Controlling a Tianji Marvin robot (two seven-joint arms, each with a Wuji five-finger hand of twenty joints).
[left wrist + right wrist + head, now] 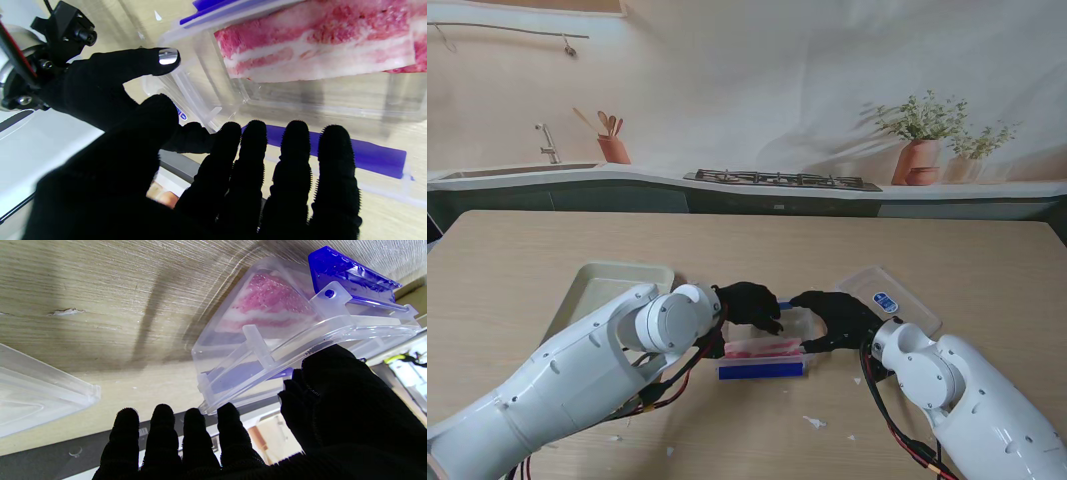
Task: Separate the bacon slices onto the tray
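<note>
I am holding both hands open beside the clear container (pixel 765 350): left hand (pixel 749 304), right hand (pixel 832 314). The bacon slices (pixel 317 40) are probably soft and slippery; I would pinch one corner.

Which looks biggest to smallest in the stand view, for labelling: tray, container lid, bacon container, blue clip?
1. Tray, though the left arm covers part.
2-3. Container lid and bacon container look alike; hands hide part of the container, so unranked.
4. Blue clip.

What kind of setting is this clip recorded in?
Seemingly a mock kitchen: the sink, gas hob and utensil pot look like a printed backdrop behind a wooden table.
</note>
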